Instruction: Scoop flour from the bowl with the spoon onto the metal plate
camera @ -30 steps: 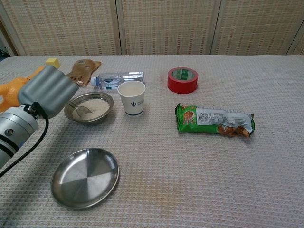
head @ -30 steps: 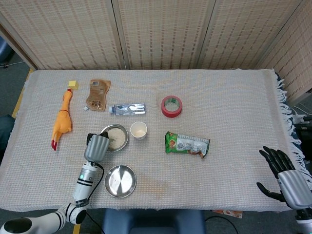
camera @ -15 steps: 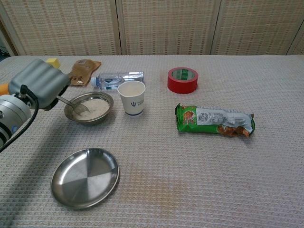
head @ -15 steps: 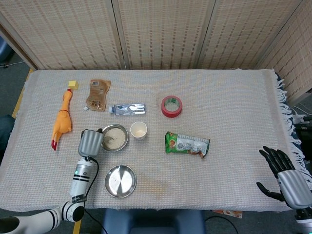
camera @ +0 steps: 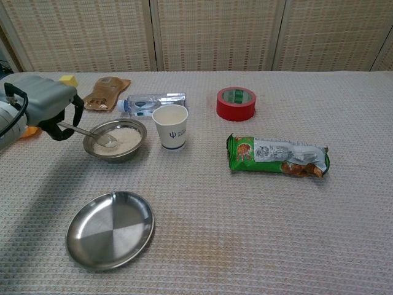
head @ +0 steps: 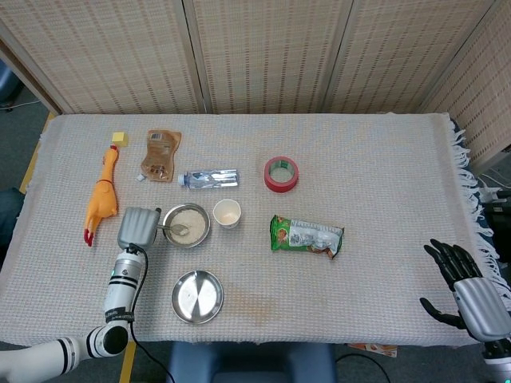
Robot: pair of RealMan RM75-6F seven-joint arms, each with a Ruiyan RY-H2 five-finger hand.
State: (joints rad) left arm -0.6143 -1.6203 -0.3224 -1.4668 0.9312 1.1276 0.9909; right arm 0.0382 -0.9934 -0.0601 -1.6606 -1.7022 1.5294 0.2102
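At the far left of the head view I see a rubber chicken (head: 102,194) lying lengthwise, with a small yellow block (head: 119,138) just above it. Just right of the chicken is my left hand (head: 137,227); in the chest view its fingers (camera: 69,115) are curled around the handle of the spoon (camera: 92,135). The handle runs right and slightly down from the hand. The spoon's tip rests in the flour at the left side of the bowl (camera: 131,152), which sits left of centre in the chest view. I cannot tell whether the spoon carries flour.

Below the bowl, in the lower left of the chest view, lies the plate (camera: 110,229). It is near the bowl but not touching it. I see no heap of flour on it.

Above the bowl, a brown pouch (head: 160,155) lies in the upper left of the head view. A bottle (head: 209,178) lies on its side to the right of the pouch. A paper cup (camera: 171,126) stands upright just beside the bowl, on its right.

Right of centre, a red tape roll (head: 281,174) lies flat. Below it lies a green snack pack (head: 306,236).

At the lower right edge of the head view, over the table edge, my right hand (head: 471,294) holds nothing. Its dark fingers (head: 444,257) are spread apart.
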